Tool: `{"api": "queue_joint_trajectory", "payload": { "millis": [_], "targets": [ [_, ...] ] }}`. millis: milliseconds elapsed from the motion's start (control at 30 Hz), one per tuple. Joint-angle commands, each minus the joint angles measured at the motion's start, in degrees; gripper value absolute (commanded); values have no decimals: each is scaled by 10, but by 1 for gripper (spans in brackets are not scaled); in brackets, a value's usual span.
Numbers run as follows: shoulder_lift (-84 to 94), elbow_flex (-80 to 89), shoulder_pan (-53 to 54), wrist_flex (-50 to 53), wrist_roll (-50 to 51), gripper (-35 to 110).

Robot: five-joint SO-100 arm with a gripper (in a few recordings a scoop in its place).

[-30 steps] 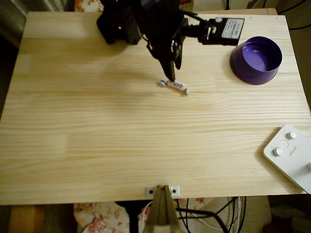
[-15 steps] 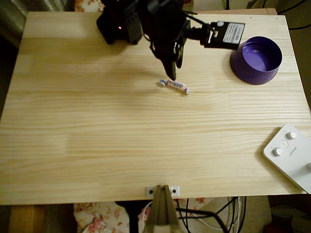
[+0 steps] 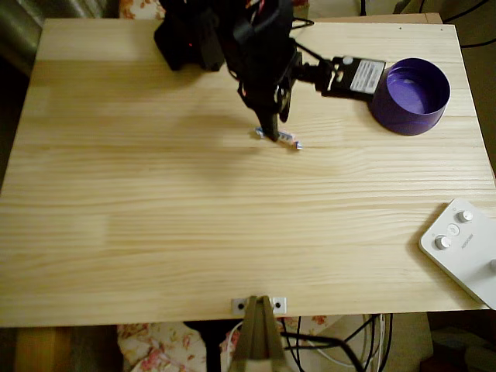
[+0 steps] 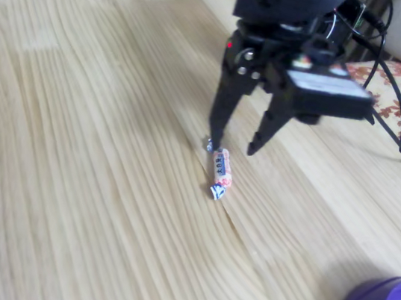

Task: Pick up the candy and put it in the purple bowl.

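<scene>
Now | gripper [image 4: 233,145] fingers spread, tips down at the table [image 3: 155,232], one tip at the candy's far twisted end, the other apart beside it | candy [image 4: 221,171] flat on the wood, ungripped | purple bowl [image 3: 409,95] well right of the candy in the overhead view | white box with knobs [image 3: 463,246] below the bowl in that view, at the table's corner

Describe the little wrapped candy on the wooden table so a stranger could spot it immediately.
On the pale wooden table, look below the black two-finger gripper, left of the round purple plastic bowl in the overhead view. The candy lies there: a tiny oblong sweet, whitish-pink wrapper, bluish twisted ends, the smallest thing on the table.
</scene>
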Motion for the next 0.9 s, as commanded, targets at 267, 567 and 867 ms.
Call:
{"api": "queue_joint_trajectory", "payload": {
  "millis": [267,567,867],
  "targets": [
    [-91,-41,5,-83,4,11],
    [-100,-43,4,-85,11,-1],
    [18,-103,-44,13,43,-1]
  ]
}}
